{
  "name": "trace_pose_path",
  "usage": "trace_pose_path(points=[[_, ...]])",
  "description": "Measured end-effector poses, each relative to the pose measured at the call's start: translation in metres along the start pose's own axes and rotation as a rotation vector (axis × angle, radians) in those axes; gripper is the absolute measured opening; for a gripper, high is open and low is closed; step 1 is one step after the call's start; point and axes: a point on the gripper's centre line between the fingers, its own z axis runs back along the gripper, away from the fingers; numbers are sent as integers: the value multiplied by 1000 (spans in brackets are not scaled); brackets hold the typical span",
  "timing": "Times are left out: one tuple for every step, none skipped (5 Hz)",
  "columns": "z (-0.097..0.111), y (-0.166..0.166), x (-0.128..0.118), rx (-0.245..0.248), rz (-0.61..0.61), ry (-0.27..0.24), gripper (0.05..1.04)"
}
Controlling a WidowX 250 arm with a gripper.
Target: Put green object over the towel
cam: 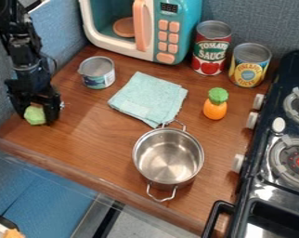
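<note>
Clamping green object (35, 115) in gripper (36, 119) at left of frame; holding well apart from folded towel (148, 98), upper center.

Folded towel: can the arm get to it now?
Probably yes: from the pincer, holding the green object, to the towel is bare wood; the small can stands beyond that path, the pot nearer the camera.
</note>
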Motion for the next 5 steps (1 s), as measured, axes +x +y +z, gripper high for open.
trace_pose_path(points=[[-1, -1, 0, -5, 2, -4, 749], [1, -1, 1, -6, 27, -3, 746], [21, -23, 10, -52, 19, -25, 746], [50, -62, 33, -123, -10, -69, 746], [63, -99, 47, -140, -68, -88, 746]])
